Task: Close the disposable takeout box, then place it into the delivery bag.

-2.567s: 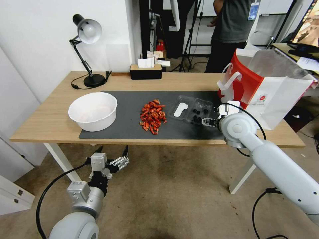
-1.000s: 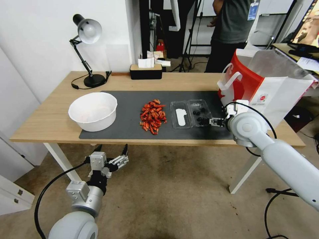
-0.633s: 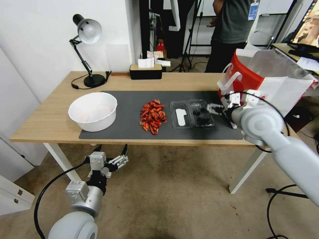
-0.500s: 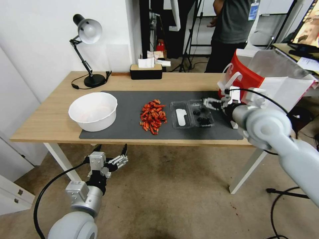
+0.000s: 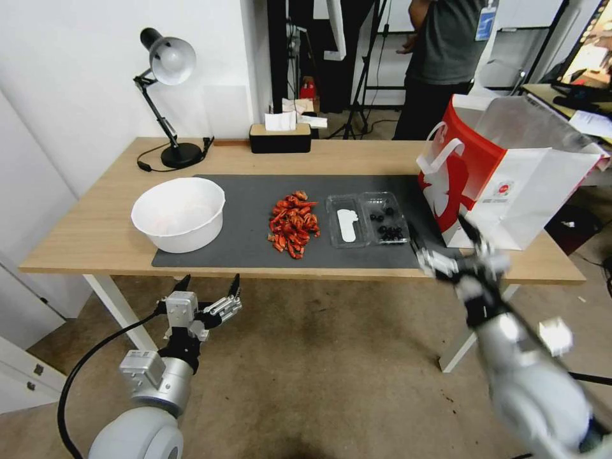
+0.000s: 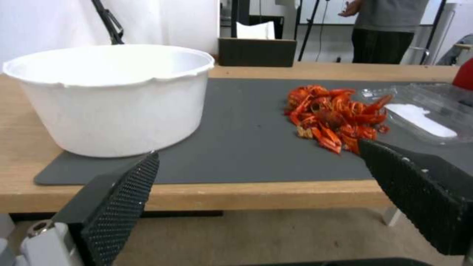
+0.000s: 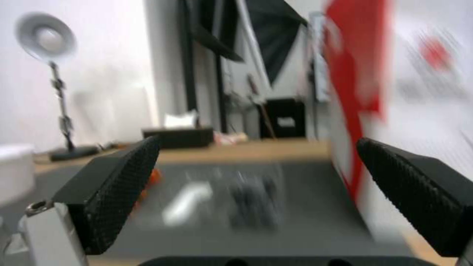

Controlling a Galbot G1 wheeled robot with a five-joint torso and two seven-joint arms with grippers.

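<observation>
The right gripper (image 5: 454, 245) has withdrawn from the work surface. It now hangs at the near edge of the table (image 5: 95, 236), in front of the mat (image 5: 255, 191), with its jaws spread wide and nothing between them. The right wrist view confirms this: both fingers (image 7: 123, 177) stand far apart with open space between.

The left gripper (image 5: 207, 296) remains parked low in front of the table, jaws wide and empty.

Beyond the right gripper, farther in on the mat, the disposable takeout box (image 5: 366, 218) lies open and flat. The sticker half lies on the side toward the red crayfish pile (image 5: 293, 223); the berry half lies on the side toward the delivery bag (image 5: 510, 172). The bag stands upright, mouth open, just to the outer side of the right gripper and beyond it.

Difference from the earlier frames: the right gripper was at the box's bag-side edge and then above its far corner; the box, first skewed, was squared up on the mat. It has since held that position.

Judgement: the lid is not yet folded over. Closing has not begun, and bagging remains outstanding.
</observation>
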